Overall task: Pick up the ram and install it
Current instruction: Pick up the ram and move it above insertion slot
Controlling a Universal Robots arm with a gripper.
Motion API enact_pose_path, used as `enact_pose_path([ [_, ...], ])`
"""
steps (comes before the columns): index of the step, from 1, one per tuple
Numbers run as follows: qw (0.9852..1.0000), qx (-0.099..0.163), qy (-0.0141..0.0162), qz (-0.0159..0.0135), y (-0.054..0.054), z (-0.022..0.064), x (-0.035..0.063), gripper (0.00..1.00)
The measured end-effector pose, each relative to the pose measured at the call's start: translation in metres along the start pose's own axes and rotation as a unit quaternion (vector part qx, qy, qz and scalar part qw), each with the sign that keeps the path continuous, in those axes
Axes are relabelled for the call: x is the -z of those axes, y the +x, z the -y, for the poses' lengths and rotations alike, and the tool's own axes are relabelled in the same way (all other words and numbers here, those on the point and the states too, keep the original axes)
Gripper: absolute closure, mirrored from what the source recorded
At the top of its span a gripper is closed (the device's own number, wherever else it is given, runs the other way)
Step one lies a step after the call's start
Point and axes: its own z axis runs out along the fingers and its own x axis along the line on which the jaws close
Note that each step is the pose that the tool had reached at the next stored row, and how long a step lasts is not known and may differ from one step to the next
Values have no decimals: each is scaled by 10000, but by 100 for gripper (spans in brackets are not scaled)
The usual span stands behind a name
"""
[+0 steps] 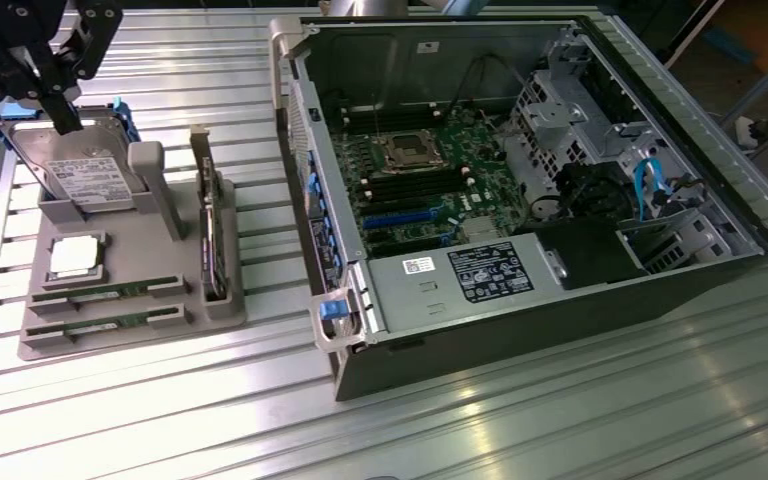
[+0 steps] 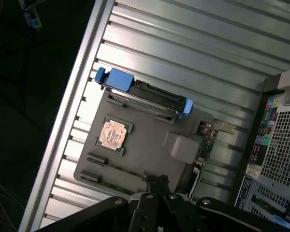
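Lab/workshop, ribbed alu bench [image 1: 518,430], open PC case [image 1: 398,55], parts jig [image 1: 211,315]

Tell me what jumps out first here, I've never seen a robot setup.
The big open computer case fills the exterior view's right, its green motherboard laid bare. To its left in that view, a grey tray holds spare parts, among them two ram sticks in slots. The black gripper hangs shut above that tray, at the exterior view's upper left.
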Motion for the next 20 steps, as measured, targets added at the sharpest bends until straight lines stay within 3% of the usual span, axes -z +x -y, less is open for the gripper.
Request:
enact_pose_path([
  [11, 9986, 524, -13, -23, 0, 0, 0, 89],
  [20, 9959, 904, -22, -40, 0, 0, 0, 89],
])
